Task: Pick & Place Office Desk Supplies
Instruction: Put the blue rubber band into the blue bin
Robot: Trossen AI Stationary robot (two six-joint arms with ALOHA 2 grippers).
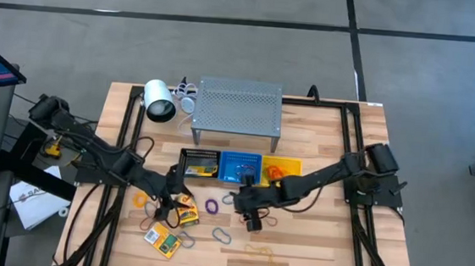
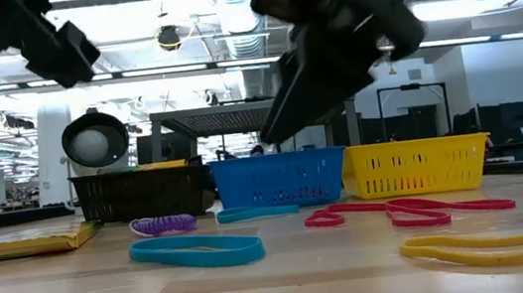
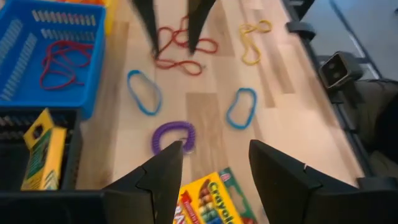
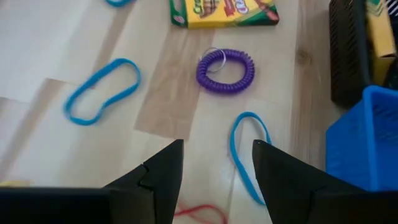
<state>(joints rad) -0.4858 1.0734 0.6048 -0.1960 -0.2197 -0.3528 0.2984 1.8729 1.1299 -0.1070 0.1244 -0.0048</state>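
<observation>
Here, on a pale wood-plank tabletop (image 1: 314, 241), a coiled purple band (image 4: 225, 70) lies beside a glossy yellow crayon pack (image 4: 224, 11) and thin blue loops (image 4: 101, 91). Three plastic mesh baskets (image 2: 279, 179) stand behind. The left gripper (image 3: 211, 180) and right gripper (image 4: 217, 180) hover released, empty, above them.

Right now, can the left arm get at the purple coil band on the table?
Probably yes. The left gripper hangs open above the crayon box, and the purple coil band lies just ahead on bare wood with nothing on top of it.
</observation>
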